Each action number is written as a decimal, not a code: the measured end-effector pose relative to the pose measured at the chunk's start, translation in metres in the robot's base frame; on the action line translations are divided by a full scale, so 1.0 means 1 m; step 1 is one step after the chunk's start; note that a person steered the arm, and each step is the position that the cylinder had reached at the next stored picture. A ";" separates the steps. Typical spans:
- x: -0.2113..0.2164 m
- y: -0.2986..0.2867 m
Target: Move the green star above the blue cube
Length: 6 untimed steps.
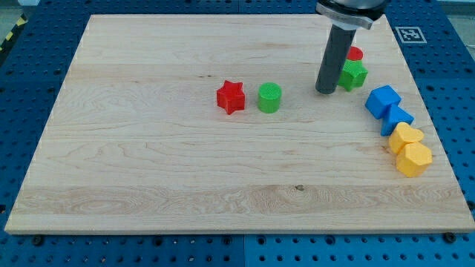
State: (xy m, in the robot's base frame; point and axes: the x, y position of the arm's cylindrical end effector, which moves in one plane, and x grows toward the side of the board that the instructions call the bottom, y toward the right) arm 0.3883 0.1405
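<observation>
**Q:** Camera view first: where do you stand?

**Me:** My tip (pixel 325 91) rests on the board (pixel 148 163), touching or just beside the green star (pixel 353 74), which lies at its two o'clock. I have no jaws to open or close, only a bare rod, and it carries nothing.

**Q:** And around the star?

**Me:** A red block (pixel 355 53), shape unclear, sits tight at the star's twelve o'clock. The blue cube (pixel 382 100) is near, at the star's four o'clock, with a second blue block (pixel 398 119) and two yellow blocks (pixel 407 136) (pixel 414 159) trailing on toward five. A green cylinder (pixel 269 97) and a red star (pixel 231 96) lie well apart at my nine o'clock.

**Q:** What could spoil this?

**Me:** As I judge it, the star needs to end at the cube's twelve o'clock. Pushing from where I am, it may drag the red block along, or spin off my rod. Steering too low would knock the cube, and the board's edge is near.
</observation>
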 end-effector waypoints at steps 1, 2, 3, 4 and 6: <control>-0.008 0.000; -0.022 0.000; -0.024 0.006; -0.024 0.017; -0.020 0.045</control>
